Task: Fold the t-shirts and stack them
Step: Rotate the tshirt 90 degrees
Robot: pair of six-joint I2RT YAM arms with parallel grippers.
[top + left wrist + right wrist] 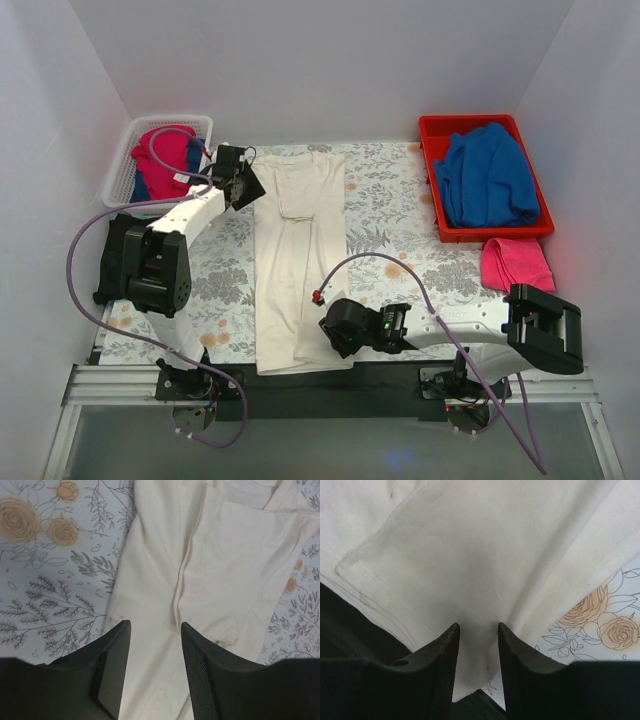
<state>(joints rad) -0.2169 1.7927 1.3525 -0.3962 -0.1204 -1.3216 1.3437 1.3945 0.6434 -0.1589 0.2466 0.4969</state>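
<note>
A cream-white long-sleeved t-shirt lies folded into a long narrow strip down the middle of the floral tablecloth. My left gripper is open at the strip's far left edge; in the left wrist view it hovers over the cream cloth. My right gripper is open at the strip's near right edge; in the right wrist view it straddles the cream cloth at its hem corner. A folded black shirt is in view at the left, in front of the white basket.
A white basket with red and blue clothes stands at the far left. A red bin holding a blue garment stands at the far right, with a pink cloth in front of it. A black strip runs along the near table edge.
</note>
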